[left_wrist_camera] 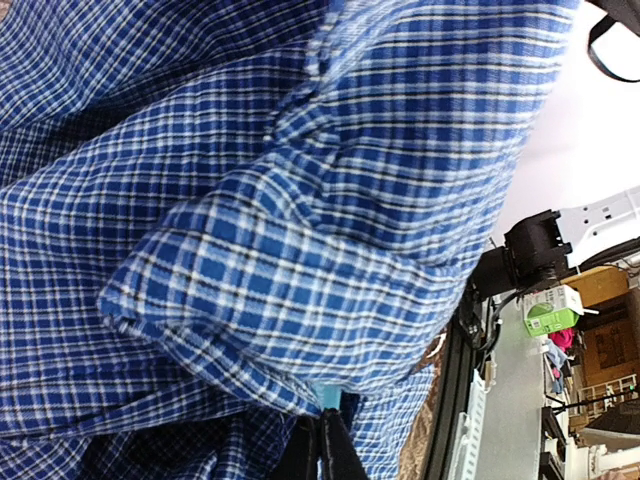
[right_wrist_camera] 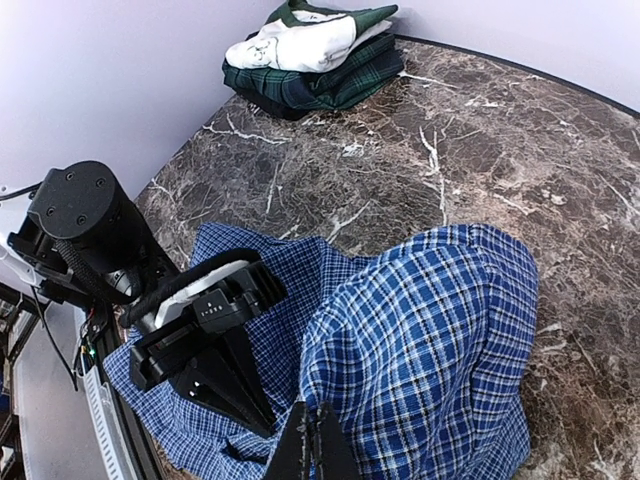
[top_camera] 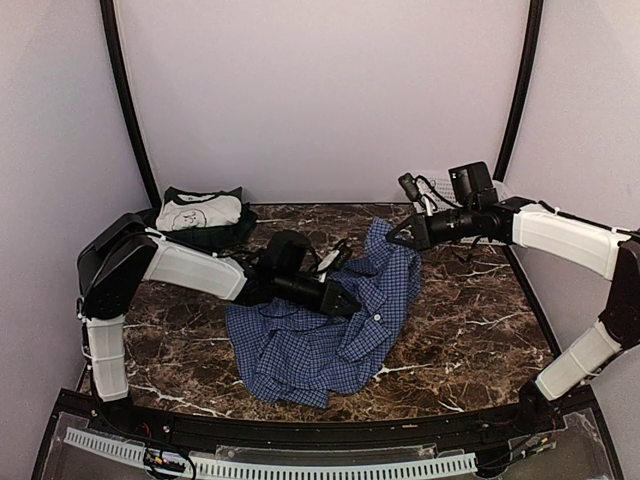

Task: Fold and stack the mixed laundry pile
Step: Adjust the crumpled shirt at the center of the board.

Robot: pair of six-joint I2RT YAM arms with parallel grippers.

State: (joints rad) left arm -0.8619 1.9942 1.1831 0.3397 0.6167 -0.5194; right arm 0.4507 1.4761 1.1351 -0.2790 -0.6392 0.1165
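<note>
The blue-and-white check shirt lies crumpled in the middle of the marble table. My left gripper is shut on a fold of it near the button edge; in the left wrist view the cloth fills the frame above the closed fingertips. My right gripper is shut on the shirt's far edge and holds it raised. In the right wrist view the shirt drapes from those tips, beside the left gripper. A folded white garment rests on a dark green plaid one at the back left.
The marble table is bounded by white walls at the back and sides. A white slotted strip runs along the near edge below the arm bases. The folded stack sits in the back left corner.
</note>
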